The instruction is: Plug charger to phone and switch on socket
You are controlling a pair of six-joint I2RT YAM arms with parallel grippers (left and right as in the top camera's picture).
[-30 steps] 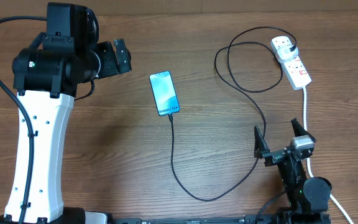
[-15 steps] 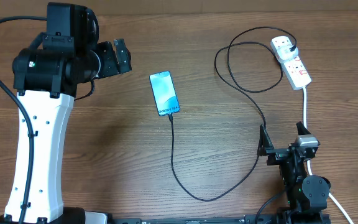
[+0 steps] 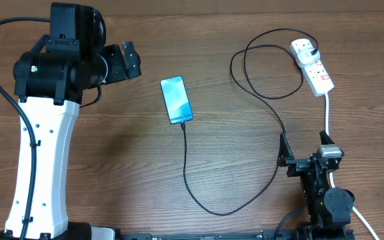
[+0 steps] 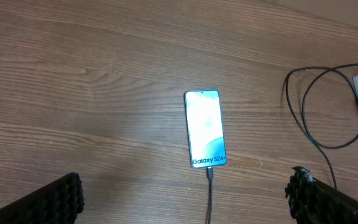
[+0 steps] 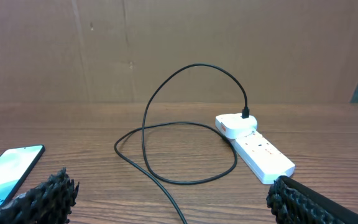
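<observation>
The phone lies mid-table, screen up, light blue with "Galaxy S24+" text at its near end; it also shows in the left wrist view and the right wrist view. The charger cable is plugged into the phone's near end, loops across the table and ends at a plug in the socket, a white power strip at the far right. My left gripper is open and empty, left of the phone. My right gripper is open and empty, near the front right, beside the cable.
The strip's thick white cord runs down toward my right arm's base. The cable forms a large loop left of the strip. A brown cardboard wall stands behind the table.
My right gripper has shifted slightly to the right and settled; the left arm, phone, cable and strip have not moved.
</observation>
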